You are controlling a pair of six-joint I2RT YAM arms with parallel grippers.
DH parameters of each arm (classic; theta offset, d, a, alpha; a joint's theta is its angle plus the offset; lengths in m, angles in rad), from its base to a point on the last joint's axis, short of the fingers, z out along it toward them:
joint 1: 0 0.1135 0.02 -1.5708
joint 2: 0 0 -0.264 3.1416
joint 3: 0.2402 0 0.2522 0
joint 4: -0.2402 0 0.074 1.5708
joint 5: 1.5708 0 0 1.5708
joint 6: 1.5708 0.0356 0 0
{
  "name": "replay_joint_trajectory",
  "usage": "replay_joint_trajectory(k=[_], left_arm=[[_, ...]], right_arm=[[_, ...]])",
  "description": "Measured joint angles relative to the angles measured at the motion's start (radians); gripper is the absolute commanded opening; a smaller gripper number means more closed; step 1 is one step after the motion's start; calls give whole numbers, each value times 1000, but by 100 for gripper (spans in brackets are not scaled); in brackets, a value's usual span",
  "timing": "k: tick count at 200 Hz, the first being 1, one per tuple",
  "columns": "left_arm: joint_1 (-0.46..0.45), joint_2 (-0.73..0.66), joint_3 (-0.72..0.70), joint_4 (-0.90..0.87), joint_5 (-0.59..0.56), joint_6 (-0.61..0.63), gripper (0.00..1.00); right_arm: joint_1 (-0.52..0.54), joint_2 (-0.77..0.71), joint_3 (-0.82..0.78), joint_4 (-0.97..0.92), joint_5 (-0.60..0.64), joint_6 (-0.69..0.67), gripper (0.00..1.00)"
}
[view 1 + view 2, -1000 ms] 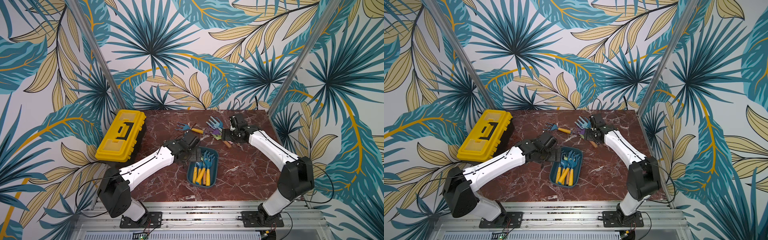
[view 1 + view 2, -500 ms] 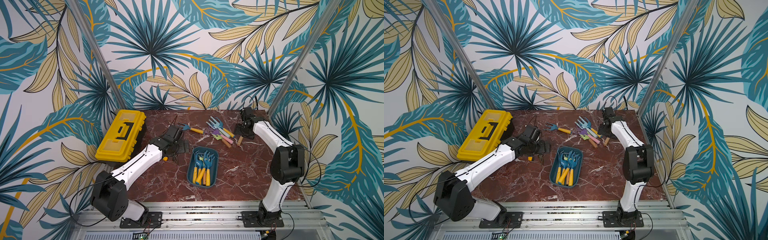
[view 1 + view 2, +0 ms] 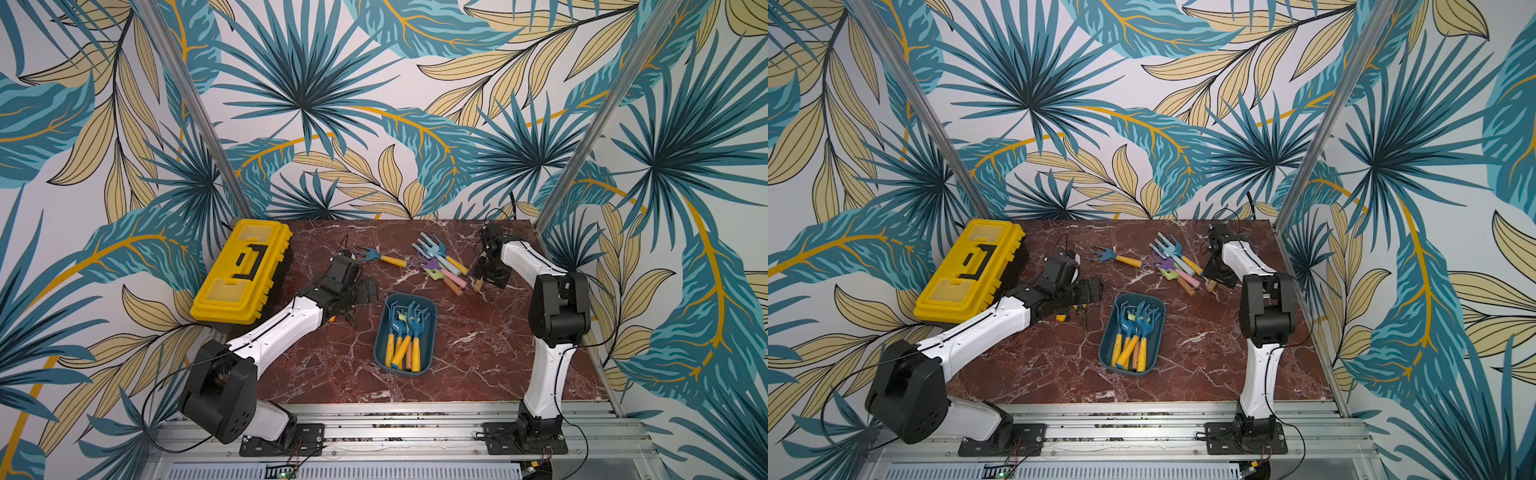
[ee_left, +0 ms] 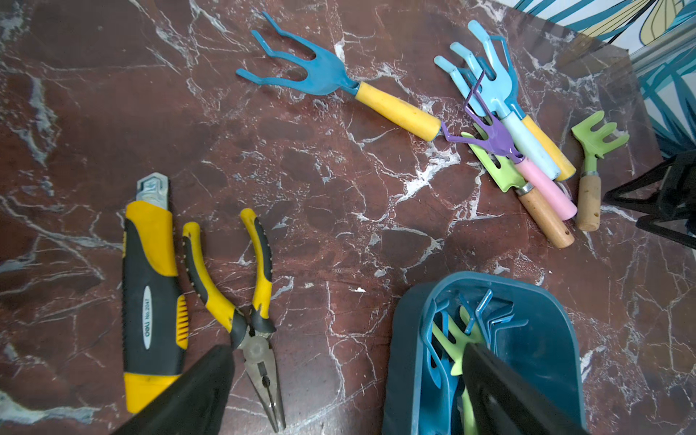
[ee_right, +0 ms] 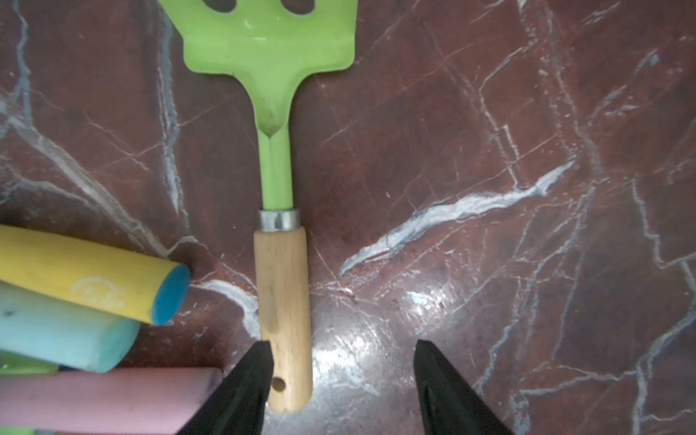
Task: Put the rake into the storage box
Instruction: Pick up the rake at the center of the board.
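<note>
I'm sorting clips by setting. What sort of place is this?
Probably a robot test cell rather than a real workshop: a left arm and right arm bolted to an aluminium rail, a small marble-look tabletop, and leaf-print wall panels boxing it in.

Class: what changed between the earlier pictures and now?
The left end effector drew back from the storage box, open. The right end effector swung off the rake pile to straddle the green rake at its wooden handle, jaws narrowing, not gripping. Pile, box, yellow toolbox unmoved.
</note>
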Motion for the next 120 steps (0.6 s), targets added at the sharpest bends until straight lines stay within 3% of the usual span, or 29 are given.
replay_joint_trajectory(k=[54,120], left_arm=[[1,-68,-76,83,1,4,100],[1,-86,-85,122,0,4,100]], right_arm=[[-13,88,122,-15,-8,22,62],[-17,201,222,-50,-27,22,46]])
